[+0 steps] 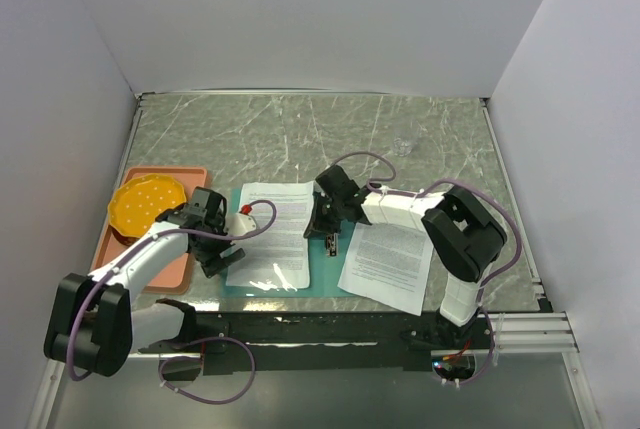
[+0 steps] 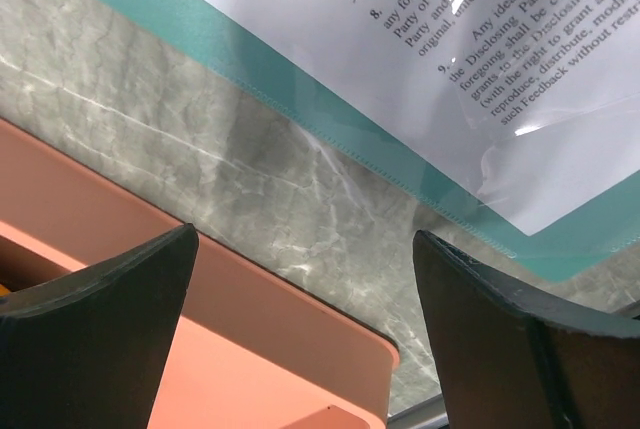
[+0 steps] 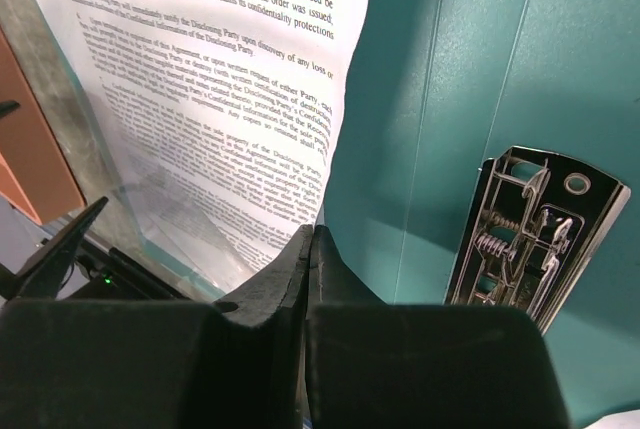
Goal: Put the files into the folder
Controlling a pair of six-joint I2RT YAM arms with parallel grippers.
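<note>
**Booth:** Start at your fingertips. What are they doing?

**Arms:** My right gripper is sitting with its two fingers pressed flat together, the edge of a printed sheet between them. The tips are hovering right over the inner face of the teal folder, just at the edge of that sheet lying on it. Off to one side of those tips, the folder's metal clip is lying flat on the teal, near but not touching me.

**Booth:** And the other hand?

**Arms:** My left gripper is standing wide apart, holding nothing. Between the two black fingers I'm seeing bare grey marble table. Just beyond the fingertips, the folder's translucent green border is running past with the sheet showing through it. On the near side of one finger, the rim of the salmon-orange tray is sitting close by.

**Booth:** Widen out from above for us.

**Arms:** From overhead, the folder is lying open between my two hands, one sheet on its half toward my left fingers. A second sheet is lying on the table under my right forearm, its corner over the folder's edge as far as I can tell. Behind my left fingers, a yellow dish is resting in the tray.
</note>
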